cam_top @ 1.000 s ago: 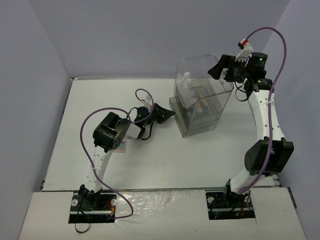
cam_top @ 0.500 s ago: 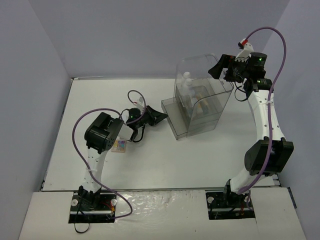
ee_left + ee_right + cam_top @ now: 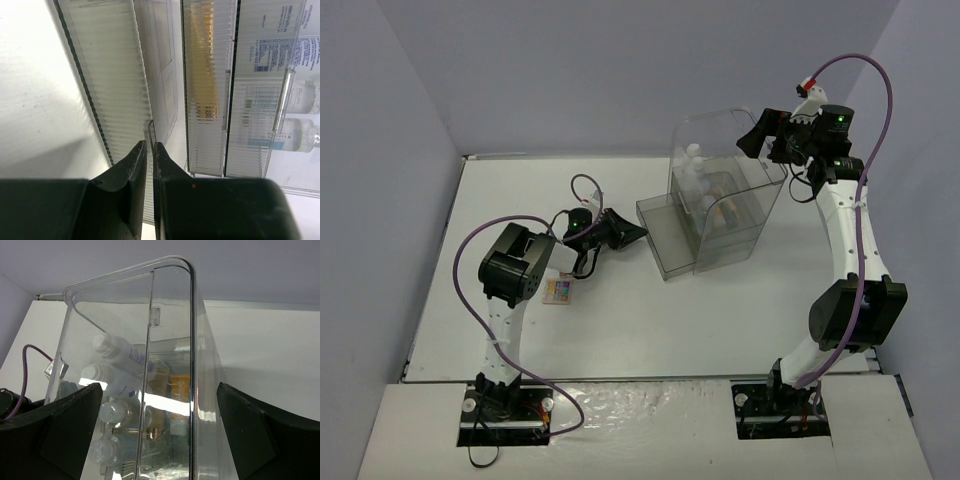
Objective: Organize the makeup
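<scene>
My left gripper (image 3: 150, 144) (image 3: 636, 233) is shut on the small clear handle tab (image 3: 148, 126) of the case's bottom drawer (image 3: 665, 235), which stands pulled out to the left. Inside the clear plastic case (image 3: 760, 200) lie white bottles (image 3: 117, 351) (image 3: 305, 95) and an orange flat case (image 3: 180, 385) (image 3: 202, 75). The multicolour eyeshadow palette (image 3: 558, 290) lies on the table beside the left arm. My right gripper (image 3: 160, 390) (image 3: 760, 138) is open wide at the case's top back corner, one finger on each side; I cannot tell whether they touch it.
The white table (image 3: 670, 320) is walled by grey panels on three sides. The left arm's purple cable (image 3: 485, 250) loops over the table's left half. The right arm (image 3: 850, 260) rises along the right edge.
The left gripper has moved left with the handle in it, and the drawer has slid out of the case. The palette has come out from under the left arm. The right arm has not moved.
</scene>
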Action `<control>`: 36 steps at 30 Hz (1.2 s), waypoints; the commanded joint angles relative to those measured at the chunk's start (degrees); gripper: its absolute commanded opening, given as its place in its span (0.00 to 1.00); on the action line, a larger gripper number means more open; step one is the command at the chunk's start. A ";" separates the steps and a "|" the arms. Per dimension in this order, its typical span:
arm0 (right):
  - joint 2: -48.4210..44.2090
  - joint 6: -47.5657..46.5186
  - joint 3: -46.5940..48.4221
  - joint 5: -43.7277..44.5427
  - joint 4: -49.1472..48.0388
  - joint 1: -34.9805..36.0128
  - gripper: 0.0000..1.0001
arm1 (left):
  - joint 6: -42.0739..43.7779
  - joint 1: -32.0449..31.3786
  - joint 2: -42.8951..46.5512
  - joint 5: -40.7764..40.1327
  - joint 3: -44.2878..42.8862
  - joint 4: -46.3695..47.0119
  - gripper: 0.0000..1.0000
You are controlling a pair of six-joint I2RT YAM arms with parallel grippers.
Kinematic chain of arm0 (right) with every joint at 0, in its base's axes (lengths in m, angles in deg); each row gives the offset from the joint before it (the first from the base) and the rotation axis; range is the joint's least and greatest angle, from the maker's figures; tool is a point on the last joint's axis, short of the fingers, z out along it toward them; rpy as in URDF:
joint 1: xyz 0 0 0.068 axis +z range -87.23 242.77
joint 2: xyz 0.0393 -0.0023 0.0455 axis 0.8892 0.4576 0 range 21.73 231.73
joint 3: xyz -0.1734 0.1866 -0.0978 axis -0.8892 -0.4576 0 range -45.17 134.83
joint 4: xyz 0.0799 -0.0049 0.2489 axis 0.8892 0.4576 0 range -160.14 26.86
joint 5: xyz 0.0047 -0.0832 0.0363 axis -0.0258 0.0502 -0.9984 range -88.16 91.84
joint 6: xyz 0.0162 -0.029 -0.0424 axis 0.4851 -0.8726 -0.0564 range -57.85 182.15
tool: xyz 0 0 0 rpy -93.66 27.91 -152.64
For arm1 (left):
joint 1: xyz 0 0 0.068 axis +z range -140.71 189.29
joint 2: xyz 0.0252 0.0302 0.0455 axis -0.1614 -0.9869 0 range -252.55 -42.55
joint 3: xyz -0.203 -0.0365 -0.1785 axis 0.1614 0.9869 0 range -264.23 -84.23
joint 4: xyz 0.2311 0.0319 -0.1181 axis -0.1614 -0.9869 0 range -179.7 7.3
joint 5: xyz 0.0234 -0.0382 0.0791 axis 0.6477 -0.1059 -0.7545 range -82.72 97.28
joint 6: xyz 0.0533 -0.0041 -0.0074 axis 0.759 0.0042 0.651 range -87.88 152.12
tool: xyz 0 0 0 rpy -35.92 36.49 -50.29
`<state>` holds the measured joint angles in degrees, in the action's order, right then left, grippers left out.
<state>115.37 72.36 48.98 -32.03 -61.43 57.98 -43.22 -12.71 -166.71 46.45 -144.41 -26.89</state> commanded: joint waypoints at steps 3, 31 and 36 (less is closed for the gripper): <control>-0.63 -0.63 -1.36 -0.67 -0.10 0.74 0.96 | 4.75 0.47 4.19 2.74 -5.04 -2.60 0.00; -4.34 -0.99 2.64 0.82 0.09 0.65 1.00 | 21.84 2.58 16.44 -0.16 -10.85 -31.36 0.79; -7.27 -1.31 2.93 3.24 0.06 0.65 1.00 | 37.36 2.66 26.03 -11.47 -14.01 -55.19 0.84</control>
<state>113.95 71.85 48.85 -30.77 -59.42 58.01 -20.22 -10.73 -152.10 44.80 -152.95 -64.97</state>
